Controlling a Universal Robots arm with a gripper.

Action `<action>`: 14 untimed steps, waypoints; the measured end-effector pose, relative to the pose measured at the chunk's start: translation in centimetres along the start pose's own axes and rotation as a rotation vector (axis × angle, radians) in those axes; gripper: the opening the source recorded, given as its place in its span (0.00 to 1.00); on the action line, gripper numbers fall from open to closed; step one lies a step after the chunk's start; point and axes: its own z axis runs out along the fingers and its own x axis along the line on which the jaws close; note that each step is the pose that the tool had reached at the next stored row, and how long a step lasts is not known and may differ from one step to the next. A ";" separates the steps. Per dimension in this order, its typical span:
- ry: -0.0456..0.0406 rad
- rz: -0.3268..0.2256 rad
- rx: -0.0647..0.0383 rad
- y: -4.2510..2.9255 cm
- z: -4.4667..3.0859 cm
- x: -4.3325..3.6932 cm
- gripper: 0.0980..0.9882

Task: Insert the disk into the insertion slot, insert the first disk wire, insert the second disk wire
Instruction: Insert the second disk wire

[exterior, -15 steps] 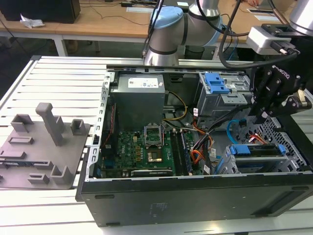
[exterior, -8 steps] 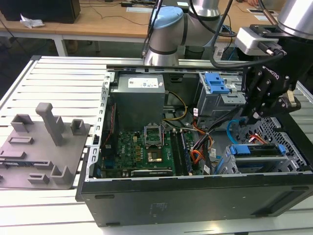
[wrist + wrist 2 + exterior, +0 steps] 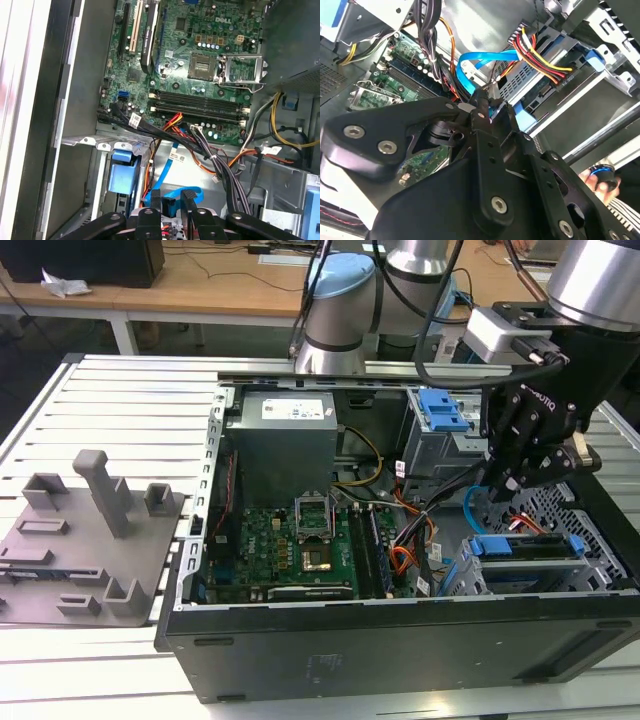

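Observation:
The disk (image 3: 527, 549) lies in its blue carrier inside the insertion slot (image 3: 598, 558), the low perforated grey cage at the case's front corner on the exterior view's right. The first disk wire (image 3: 542, 59), red, orange and black strands, ends in a black plug (image 3: 568, 77) seated at the disk's edge. The second disk wire (image 3: 165, 167), a flat blue cable, loops up from the motherboard side. My gripper (image 3: 171, 204) hangs just above the disk end of the case (image 3: 497, 488), part open around the blue cable's free end (image 3: 492, 111).
A taller grey cage with a blue latch (image 3: 440, 425) stands behind the gripper. The power supply (image 3: 280, 440) and motherboard (image 3: 290, 540) fill the case's left half. A black cable bundle (image 3: 220, 170) crosses close to the blue loop. A grey fixture plate (image 3: 90, 540) lies outside the case.

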 end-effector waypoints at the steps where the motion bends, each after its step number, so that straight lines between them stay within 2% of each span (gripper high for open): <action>1: -0.0001 -0.001 0.000 0.00 0.01 0.00 0.23; 2: 0.0000 -0.001 0.000 0.00 0.01 0.00 0.21; 4: 0.0000 -0.003 0.000 0.00 0.01 0.00 0.07; 11: 0.0003 -0.007 0.000 0.00 0.01 0.00 0.07; 14: 0.0002 -0.007 0.000 0.04 0.02 0.24 0.07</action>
